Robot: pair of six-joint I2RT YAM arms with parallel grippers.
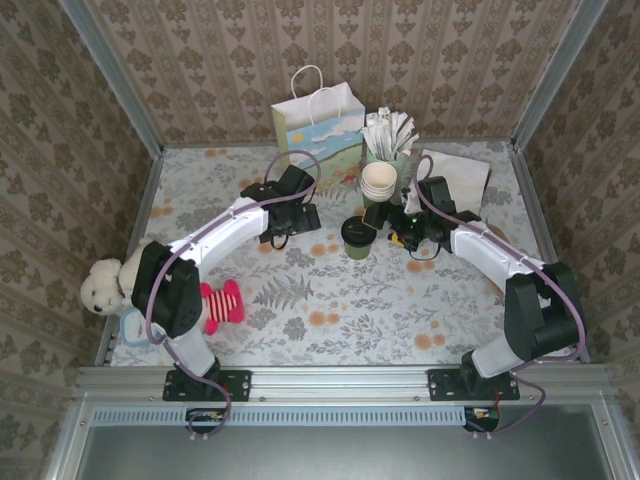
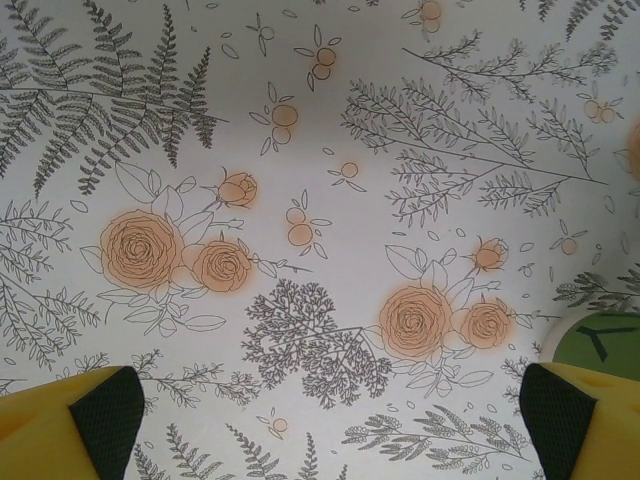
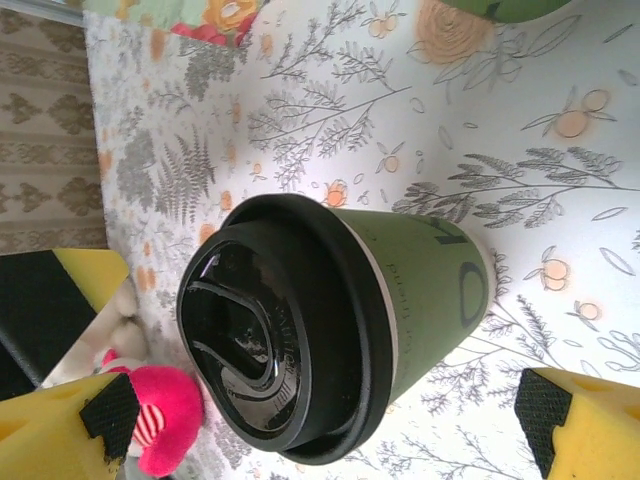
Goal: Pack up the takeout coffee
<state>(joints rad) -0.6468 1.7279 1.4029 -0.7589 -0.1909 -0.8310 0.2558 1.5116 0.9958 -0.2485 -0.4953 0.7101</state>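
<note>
The takeout coffee [image 1: 358,236] stands upright on the worktop [image 1: 300,310], lid on. It sits in front of the gift bag [image 1: 318,120] and near the stack of lidless cups [image 1: 378,181]. My right fingers [image 3: 105,420] are spread wide just short of it, not touching and holding nothing. My left fingers [image 2: 100,425] are equally wide over bare cloth, empty. I judge the cup light, its paper wall easy to crush and its plastic lid slick. I'd pinch the green wall just under the lid rim, gently, keeping it level.
</note>
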